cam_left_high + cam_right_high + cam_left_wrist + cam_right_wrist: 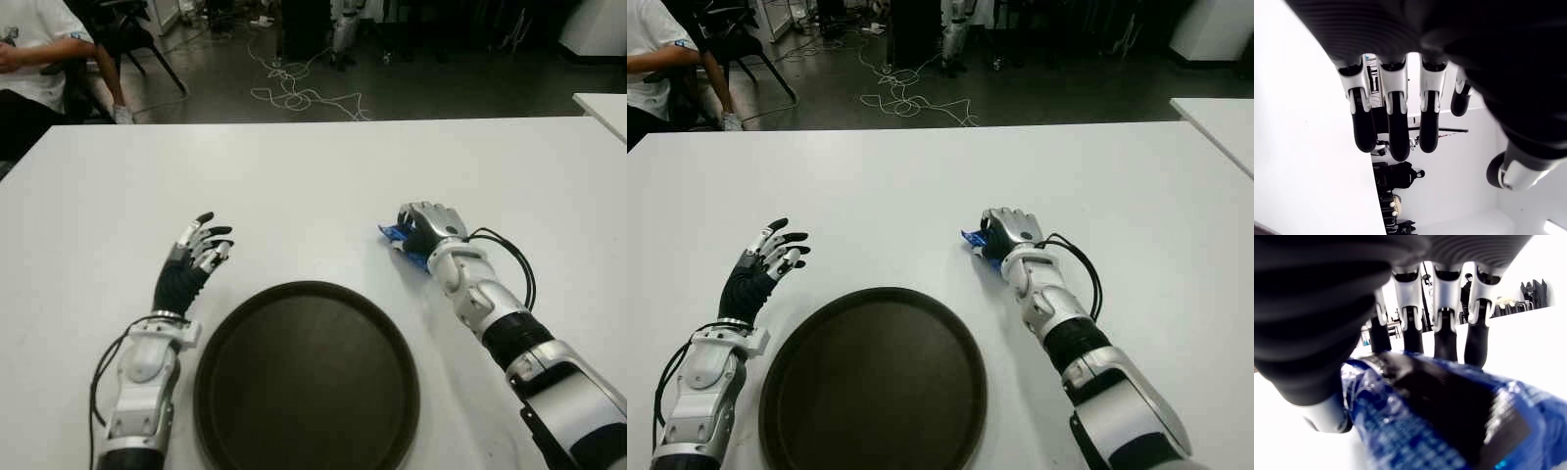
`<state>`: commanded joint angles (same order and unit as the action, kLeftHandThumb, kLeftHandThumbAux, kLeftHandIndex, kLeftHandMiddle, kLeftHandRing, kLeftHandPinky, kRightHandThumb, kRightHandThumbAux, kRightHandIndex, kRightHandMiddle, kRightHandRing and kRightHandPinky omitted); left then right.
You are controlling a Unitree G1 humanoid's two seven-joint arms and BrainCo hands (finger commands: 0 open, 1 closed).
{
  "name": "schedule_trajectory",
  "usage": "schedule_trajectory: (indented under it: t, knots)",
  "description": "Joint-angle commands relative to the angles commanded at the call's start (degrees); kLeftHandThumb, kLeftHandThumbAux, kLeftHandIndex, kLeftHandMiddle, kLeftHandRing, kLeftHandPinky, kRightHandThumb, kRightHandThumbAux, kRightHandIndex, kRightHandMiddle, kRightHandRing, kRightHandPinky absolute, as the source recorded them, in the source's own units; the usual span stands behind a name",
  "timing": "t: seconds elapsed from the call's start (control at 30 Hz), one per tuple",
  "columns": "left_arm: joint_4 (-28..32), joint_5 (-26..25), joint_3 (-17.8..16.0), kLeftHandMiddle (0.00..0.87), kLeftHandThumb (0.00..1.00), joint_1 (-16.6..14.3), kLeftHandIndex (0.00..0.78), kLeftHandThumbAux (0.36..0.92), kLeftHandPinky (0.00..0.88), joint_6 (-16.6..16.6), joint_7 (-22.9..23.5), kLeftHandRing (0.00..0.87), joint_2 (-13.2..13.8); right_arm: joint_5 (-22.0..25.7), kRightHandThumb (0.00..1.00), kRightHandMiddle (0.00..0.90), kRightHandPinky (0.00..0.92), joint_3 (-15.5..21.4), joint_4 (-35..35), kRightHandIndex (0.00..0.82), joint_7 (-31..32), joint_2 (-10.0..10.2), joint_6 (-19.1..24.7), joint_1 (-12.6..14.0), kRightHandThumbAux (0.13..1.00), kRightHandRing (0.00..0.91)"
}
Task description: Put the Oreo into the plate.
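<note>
Dark round plate (307, 377) at near edge of white surface (313, 166), partly cut off by frame. Left hand (193, 257) just beyond plate's left rim, fingers spread, holding nothing. Right hand (428, 231) beyond plate's right rim, fingers wrapped over blue Oreo (1449, 416) pack; pack mostly hidden beneath hand. Seated person (34, 54) past far left corner; cables (294, 93) on floor.

Bare table (323, 186) lies between the right hand (427, 231) and the plate (306, 377); nothing blocks that stretch. The left hand (192, 257) sits beyond the plate's left rim.
</note>
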<state>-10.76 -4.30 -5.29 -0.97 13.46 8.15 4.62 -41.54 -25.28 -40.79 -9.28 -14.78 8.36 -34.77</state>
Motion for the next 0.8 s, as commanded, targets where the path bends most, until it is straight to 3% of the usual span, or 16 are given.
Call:
schedule_trajectory:
  t: [0.4, 0.8]
  knots:
    - [-2.55, 0.22, -0.06, 0.268, 0.382, -1.24, 0.11, 0.553, 0.311, 1.91, -0.17, 0.287, -0.11, -1.53, 0.291, 0.627, 0.608, 1.07, 20.21, 0.534, 4.51, -4.07, 3.14, 6.38, 0.755, 0.631]
    - [-5.28, 0.14, -0.13, 0.273, 0.363, -2.52, 0.115, 0.542, 0.316, 3.48, -0.15, 0.294, -0.11, -2.37, 0.275, 0.678, 0.664, 2.66, 36.94, 0.543, 9.58, -5.02, 6.34, 10.39, 0.775, 0.681]
